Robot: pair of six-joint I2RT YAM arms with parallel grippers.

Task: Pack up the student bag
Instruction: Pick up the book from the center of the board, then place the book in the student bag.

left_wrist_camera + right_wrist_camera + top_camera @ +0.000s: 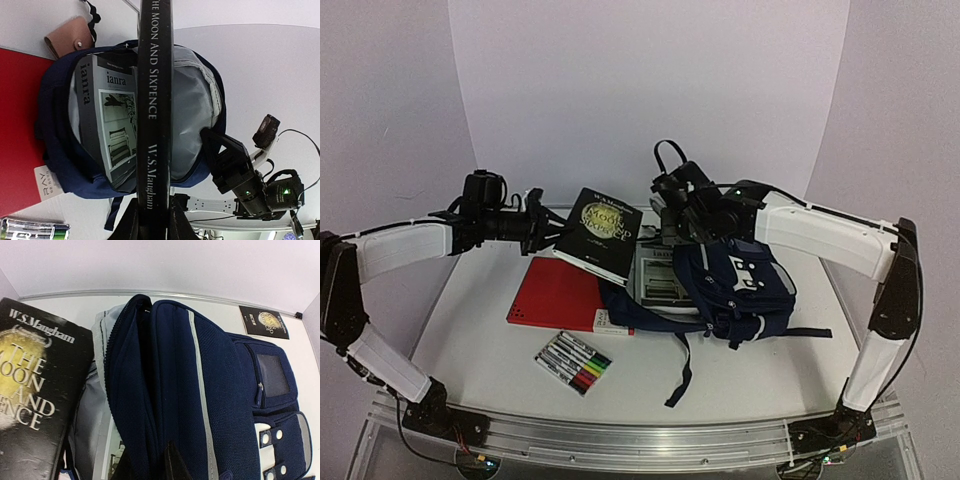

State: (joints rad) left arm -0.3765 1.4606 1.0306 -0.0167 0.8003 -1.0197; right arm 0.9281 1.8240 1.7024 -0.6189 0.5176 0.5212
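Observation:
The student bag (pixel 740 285) lies on its side right of centre, its mouth facing left and held open. My right gripper (pixel 668 222) is shut on the upper edge of that opening; in the right wrist view its fingers (pixel 172 462) pinch the navy fabric (pixel 175 380). A grey book (pixel 107 120) marked "ianra" sits inside against the grey lining (pixel 195 110). My left gripper (pixel 542 228) is shut on a black book (pixel 600 235), "The Moon and Sixpence". The book's front edge points at the bag mouth, just outside it, with my left gripper (pixel 152 217) clamped on the spine's near end.
A red notebook (pixel 555 295) lies flat left of the bag, with a pack of markers (pixel 572 362) in front of it. Dark straps (pixel 680 370) trail toward the near edge. A brown pouch (pixel 67 40) and a small black booklet (pixel 264 322) lie behind the bag.

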